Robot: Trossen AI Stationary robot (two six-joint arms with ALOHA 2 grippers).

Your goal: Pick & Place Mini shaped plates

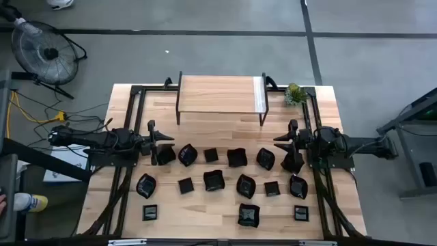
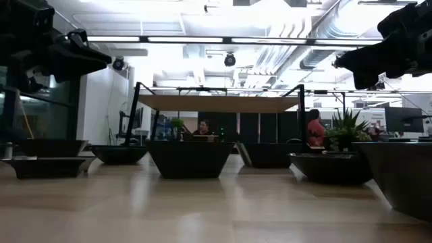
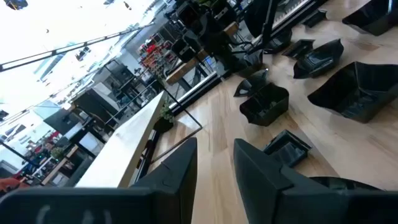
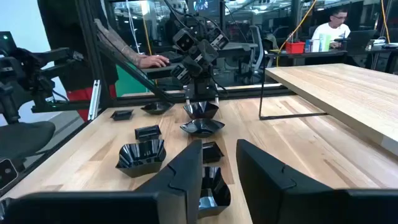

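mini shaped plates [image 1: 213, 180] beside raised shelf [image 1: 220, 93] | left tool [image 1: 164, 152] over leftmost plate, slightly parted, empty | right tool [image 1: 292, 156] likewise

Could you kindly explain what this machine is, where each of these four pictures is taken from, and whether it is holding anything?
It is a robot with two dark arms at a wooden table. One picture looks straight down, one sits at table height, and two come from cameras on the wrists. Small glossy black dishes lie spread over the table, with a raised wooden shelf and a small green plant at the back. The left gripper and right gripper hang at opposite ends of the back row of dishes. Each wrist picture shows a gap between the fingers with nothing in it, so neither holds a dish.
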